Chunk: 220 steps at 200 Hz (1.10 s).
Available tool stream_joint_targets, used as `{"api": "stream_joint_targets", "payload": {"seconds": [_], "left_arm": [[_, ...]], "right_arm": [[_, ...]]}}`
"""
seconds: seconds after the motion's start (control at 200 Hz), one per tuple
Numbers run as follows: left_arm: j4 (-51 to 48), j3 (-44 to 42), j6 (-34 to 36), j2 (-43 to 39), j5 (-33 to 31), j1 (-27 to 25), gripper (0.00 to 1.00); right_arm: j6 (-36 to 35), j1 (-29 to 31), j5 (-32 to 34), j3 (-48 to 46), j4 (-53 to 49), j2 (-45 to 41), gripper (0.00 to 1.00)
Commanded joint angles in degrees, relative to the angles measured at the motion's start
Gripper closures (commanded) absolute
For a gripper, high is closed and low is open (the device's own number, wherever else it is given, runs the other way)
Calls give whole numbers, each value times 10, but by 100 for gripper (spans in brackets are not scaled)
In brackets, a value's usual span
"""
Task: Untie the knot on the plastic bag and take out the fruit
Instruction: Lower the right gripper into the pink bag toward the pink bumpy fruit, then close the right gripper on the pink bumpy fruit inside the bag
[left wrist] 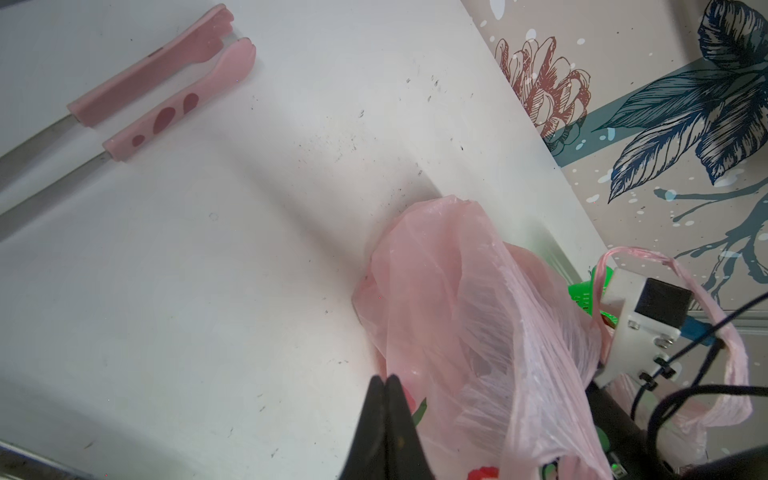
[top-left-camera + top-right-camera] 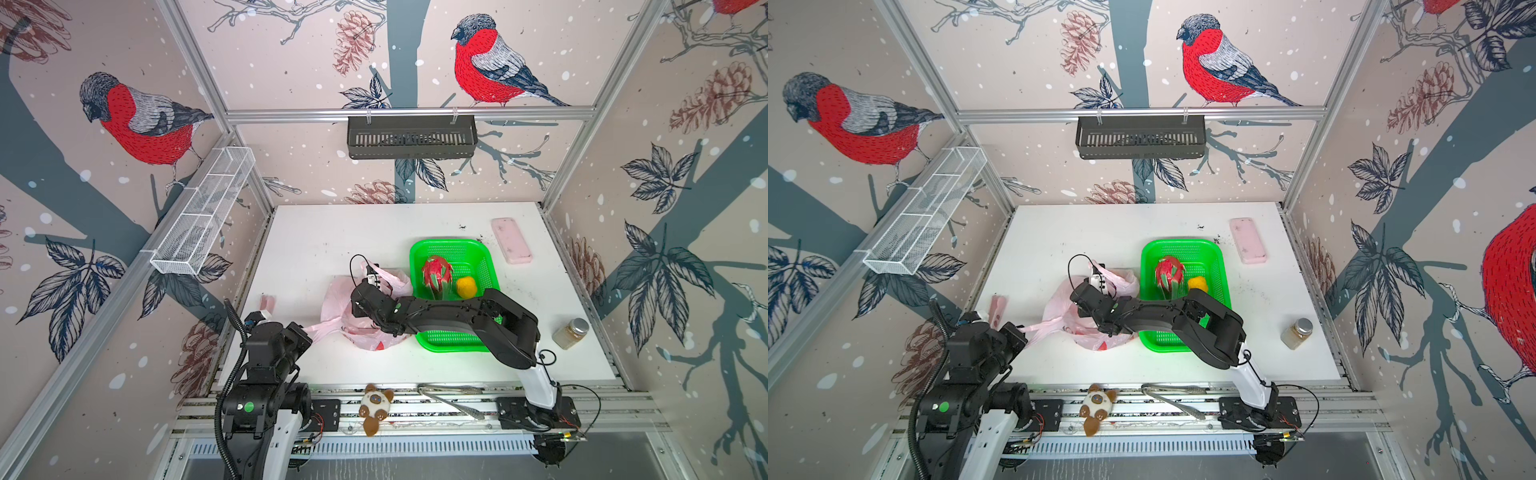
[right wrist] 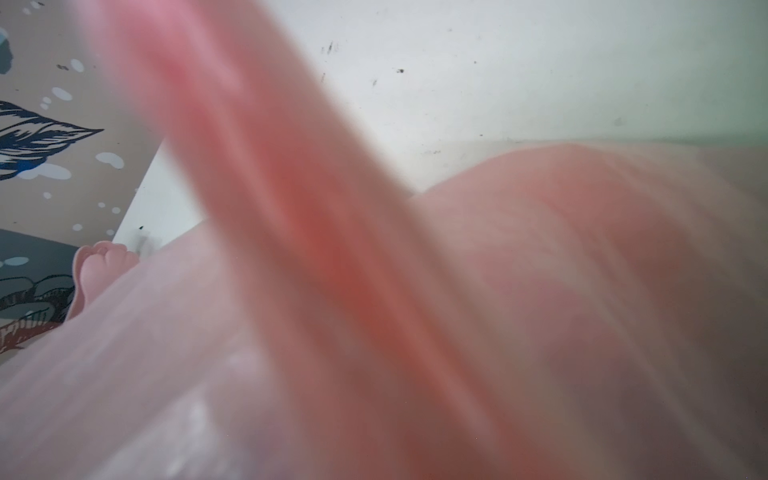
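Two containers on the bench (image 2: 316, 232): green basket (image 2: 444, 338), plastic bag (image 2: 336, 299) just beside it.
Basket holds dragon fruit (image 2: 437, 276) and yellow fruit (image 2: 466, 286); left end effector (image 1: 386, 384) pinches a bag handle; right end effector (image 2: 390, 328) inside bag, opening unseen.

I can read no words, numbers, brand names or signs in any of my camera views. The plastic bag (image 2: 336, 299) near the middle of the table (image 2: 311, 232) carries red print (image 1: 482, 473). Only crumpled scraps of that print show, at the bag's 6 o'clock edge, and they are not legible. The jar (image 2: 571, 332), at about 4 o'clock on the table, is too small in both top views for me to make out any writing on it.
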Motion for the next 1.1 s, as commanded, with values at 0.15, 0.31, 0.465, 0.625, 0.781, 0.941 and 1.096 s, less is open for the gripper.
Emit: {"api": "stream_joint_targets", "payload": {"seconds": [0.15,0.31,0.465,0.625,0.781,0.941,1.096], "left_arm": [[15,-6,-18,-3,-9,0,100],[39,-11,-23,-1,-8,0,100],[71,-6,-27,12,-11,-1,100],[115,1,-31,25,-13,-1,100],[145,-3,-32,36,-17,-1,100],[166,-16,-38,33,-24,0,100],[167,-21,-39,28,-33,-1,100]], "right_arm": [[-23,2,-15,-16,19,-35,59],[-40,9,-21,-16,5,-53,60],[-64,24,-21,-12,-20,-75,60],[-89,42,-20,-1,-60,-99,61],[-109,59,-9,13,-97,-122,61],[-122,74,3,25,-132,-141,61],[-128,85,11,30,-154,-155,61]]}}
